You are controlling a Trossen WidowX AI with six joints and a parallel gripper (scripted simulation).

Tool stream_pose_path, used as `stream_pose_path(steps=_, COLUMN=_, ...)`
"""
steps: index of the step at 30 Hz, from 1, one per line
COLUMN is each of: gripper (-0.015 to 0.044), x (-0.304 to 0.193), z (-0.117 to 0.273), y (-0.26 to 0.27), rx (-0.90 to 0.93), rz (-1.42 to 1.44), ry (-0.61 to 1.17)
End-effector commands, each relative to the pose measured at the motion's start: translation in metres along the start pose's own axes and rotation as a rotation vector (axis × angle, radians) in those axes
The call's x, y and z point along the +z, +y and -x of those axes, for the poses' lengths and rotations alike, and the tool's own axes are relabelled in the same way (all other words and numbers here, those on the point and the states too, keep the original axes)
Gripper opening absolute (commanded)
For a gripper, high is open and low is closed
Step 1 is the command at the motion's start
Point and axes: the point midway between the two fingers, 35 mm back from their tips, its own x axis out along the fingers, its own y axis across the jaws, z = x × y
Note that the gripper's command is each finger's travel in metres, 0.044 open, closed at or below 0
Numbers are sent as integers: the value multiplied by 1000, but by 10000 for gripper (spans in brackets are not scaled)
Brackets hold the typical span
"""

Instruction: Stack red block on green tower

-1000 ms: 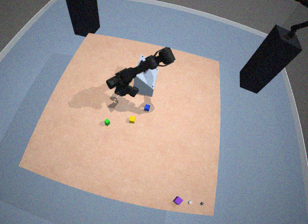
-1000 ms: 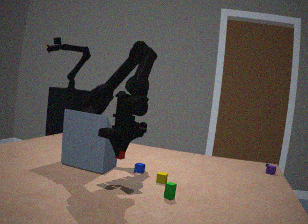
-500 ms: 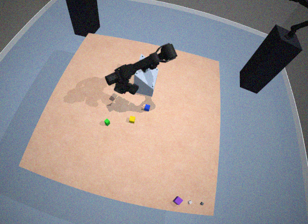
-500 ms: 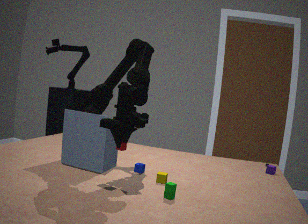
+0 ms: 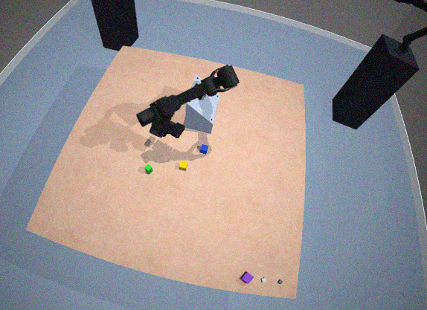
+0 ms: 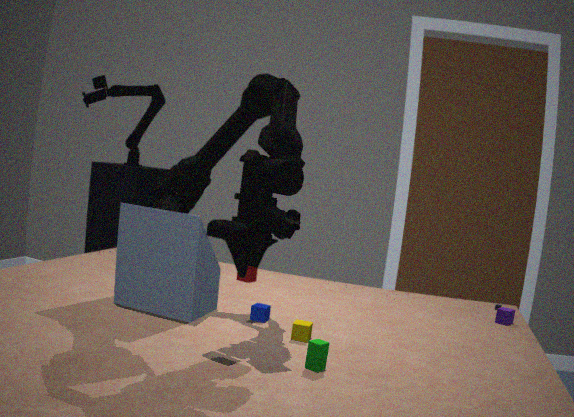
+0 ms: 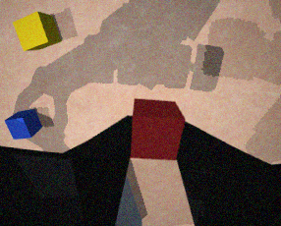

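Note:
My gripper (image 6: 247, 274) (image 7: 153, 124) is shut on the red block (image 6: 251, 275) (image 7: 156, 137) and holds it in the air, well above the table. The fingertips and the red block are hidden under the arm in the top view. The green tower (image 5: 149, 169) (image 6: 317, 356) stands upright on the table, narrow and taller than it is wide. In the exterior view it is to the right of the held block and nearer that camera. The tower does not show in the wrist view.
A yellow block (image 5: 183, 165) (image 6: 301, 331) (image 7: 32, 31) sits near the tower. A blue block (image 5: 204, 149) (image 6: 260, 313) (image 7: 22, 125) lies closer to the grey wedge-shaped base (image 5: 198, 121) (image 6: 157, 262). A purple block (image 5: 247, 277) (image 6: 505, 316) and two tiny cubes lie at a far corner.

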Motion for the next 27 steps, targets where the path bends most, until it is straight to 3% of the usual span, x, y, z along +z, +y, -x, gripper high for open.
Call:
stream_pose_path(steps=1, gripper=0, x=16, z=2, y=0, rx=5, rz=-5, ry=-3)
stream_pose_path(steps=27, gripper=0, x=109, z=2, y=-2, rx=6, rz=-1, ry=-8)
